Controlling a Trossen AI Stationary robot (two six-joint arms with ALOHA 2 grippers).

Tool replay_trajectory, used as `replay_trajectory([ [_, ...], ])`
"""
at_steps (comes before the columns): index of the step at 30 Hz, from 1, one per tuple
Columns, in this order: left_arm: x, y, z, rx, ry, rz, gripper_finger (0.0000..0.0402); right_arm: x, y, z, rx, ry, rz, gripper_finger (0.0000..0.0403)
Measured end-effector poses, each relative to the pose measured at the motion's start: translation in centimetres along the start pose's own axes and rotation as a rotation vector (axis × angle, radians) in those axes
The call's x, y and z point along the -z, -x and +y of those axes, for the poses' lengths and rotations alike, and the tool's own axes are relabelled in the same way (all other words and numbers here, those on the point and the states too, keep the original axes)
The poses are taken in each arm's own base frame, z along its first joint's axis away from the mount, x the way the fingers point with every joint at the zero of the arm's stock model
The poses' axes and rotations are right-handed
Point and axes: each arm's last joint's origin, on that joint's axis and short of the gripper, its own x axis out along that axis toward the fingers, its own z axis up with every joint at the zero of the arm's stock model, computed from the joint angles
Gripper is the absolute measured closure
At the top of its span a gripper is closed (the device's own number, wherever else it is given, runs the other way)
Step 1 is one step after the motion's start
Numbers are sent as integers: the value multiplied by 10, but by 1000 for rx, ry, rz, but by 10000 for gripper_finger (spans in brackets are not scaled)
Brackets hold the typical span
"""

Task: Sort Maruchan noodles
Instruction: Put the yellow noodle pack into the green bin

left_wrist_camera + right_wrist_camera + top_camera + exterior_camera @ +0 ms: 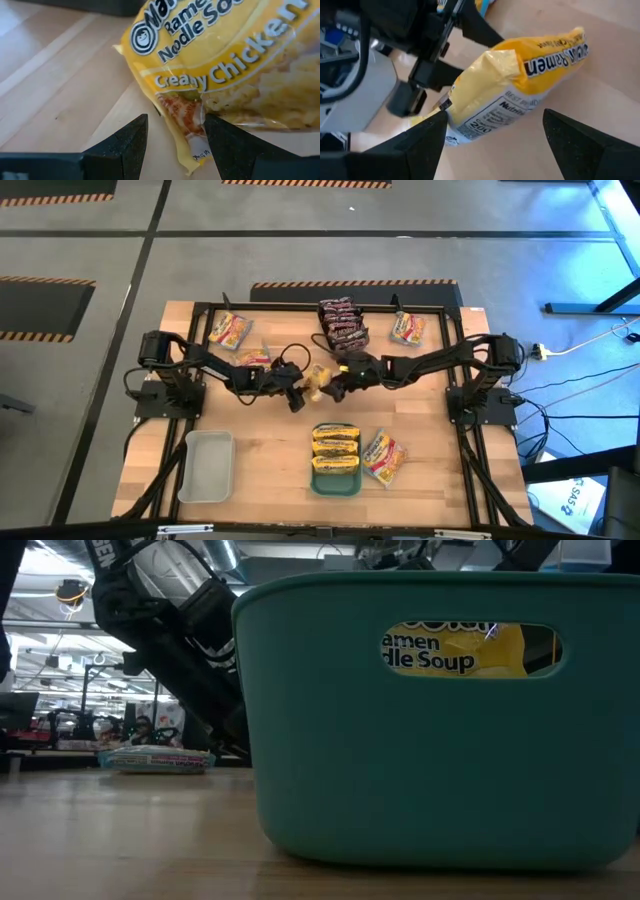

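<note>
A yellow Maruchan noodle packet [318, 380] sits at the middle of the table, between my two grippers. The left wrist view shows its printed front [225, 60], and the right wrist view shows its back label [520, 80]. My left gripper [300, 392] reaches in from the table's left and is part open at the packet's near end. My right gripper [335, 383] comes from the right and is wide open, one finger on each side of the packet [495, 112]. In the teal tray [335, 480] lie more yellow packets. My left gripper is not yet closed on the yellow packet at the end with the crimped seal [192, 137]. One fingertip [215, 130] lies against the seal's side. The fingers slant down from the table's left. The packet is tilted on edge, its other end [572, 50] down by the tabletop. My right gripper: one fingertip [432, 135] overlaps the packet's label corner, and I cannot tell whether it touches.
A stack of maroon packets [342, 325] lies at the far middle. Orange-red and yellow packets lie at the far left [230, 330], far right [408, 328] and beside the teal tray [384, 457]. A grey tray [205, 465] stands near left. The teal tray's wall [440, 740] fills the low view.
</note>
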Motion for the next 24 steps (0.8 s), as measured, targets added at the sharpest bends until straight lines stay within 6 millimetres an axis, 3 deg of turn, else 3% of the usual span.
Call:
replay_trajectory([
  [15,-1,0,0,-9,-5,-10,207,-5,0,-2,81,-70,-126,93],
  [24,-1,0,-1,2,-8,-5,207,-3,1,-1,23,-41,-41,93],
])
